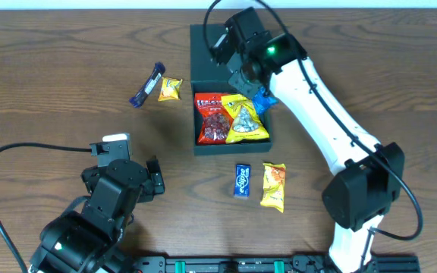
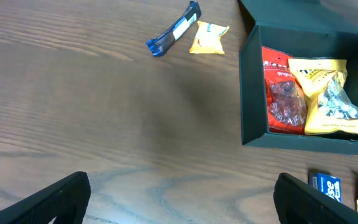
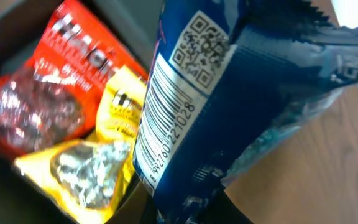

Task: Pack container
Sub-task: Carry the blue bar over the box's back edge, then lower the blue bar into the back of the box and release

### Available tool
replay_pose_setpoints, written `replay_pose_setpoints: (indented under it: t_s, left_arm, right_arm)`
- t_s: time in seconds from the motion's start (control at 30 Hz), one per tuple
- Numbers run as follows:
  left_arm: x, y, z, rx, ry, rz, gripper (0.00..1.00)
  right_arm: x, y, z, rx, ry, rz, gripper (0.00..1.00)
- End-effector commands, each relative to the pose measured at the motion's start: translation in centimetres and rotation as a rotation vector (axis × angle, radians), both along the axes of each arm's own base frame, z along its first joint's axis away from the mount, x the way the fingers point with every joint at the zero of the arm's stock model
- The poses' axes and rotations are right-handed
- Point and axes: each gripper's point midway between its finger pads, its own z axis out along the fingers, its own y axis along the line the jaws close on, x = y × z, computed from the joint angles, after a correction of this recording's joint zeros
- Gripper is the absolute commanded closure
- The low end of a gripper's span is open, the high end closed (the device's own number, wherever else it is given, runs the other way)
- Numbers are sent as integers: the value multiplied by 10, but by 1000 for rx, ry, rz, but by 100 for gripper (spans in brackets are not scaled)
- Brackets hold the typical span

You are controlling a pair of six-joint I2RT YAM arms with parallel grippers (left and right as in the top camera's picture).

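Note:
The container (image 1: 196,144) is a dark square box with its lid (image 1: 203,49) folded back. A red packet (image 1: 211,117) and a yellow packet (image 1: 246,121) lie inside. My right gripper (image 1: 250,87) hangs over the box's right rim, shut on a blue packet (image 1: 262,100). In the right wrist view the blue packet (image 3: 229,93) fills the frame above my right gripper (image 3: 197,205), with the red packet (image 3: 42,93) and the yellow one (image 3: 86,168) to its left. My left gripper (image 1: 124,152) stands open over bare table to the box's left, nothing between its fingers (image 2: 61,199).
A dark blue bar (image 1: 147,84) and a small yellow packet (image 1: 170,89) lie left of the box. In front of it lie a small blue packet (image 1: 241,180) and an orange-yellow packet (image 1: 274,186). Black cables loop at the table's left and top.

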Motion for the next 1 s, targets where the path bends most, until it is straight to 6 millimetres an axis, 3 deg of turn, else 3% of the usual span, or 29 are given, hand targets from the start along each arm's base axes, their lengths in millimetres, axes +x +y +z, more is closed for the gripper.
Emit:
replay_pose_setpoints:
  t_s: [0.0,0.43,0.63,0.97]
  left_arm:
    - [0,2,-1,2,1,12,5]
    - [0,2,-1,1,1,12,4]
    - [0,2,-1,1,1,12,5]
    - [0,2,-1,1,1,12,5]
  right_arm:
    - [-2,0,12,-82,-34,147,85]
    - [-19,6,5,-214,13,574,80]
    - [-28,23,4,-176,10,777,79]
    - [-10,34,-2,-182,-52,828,78]
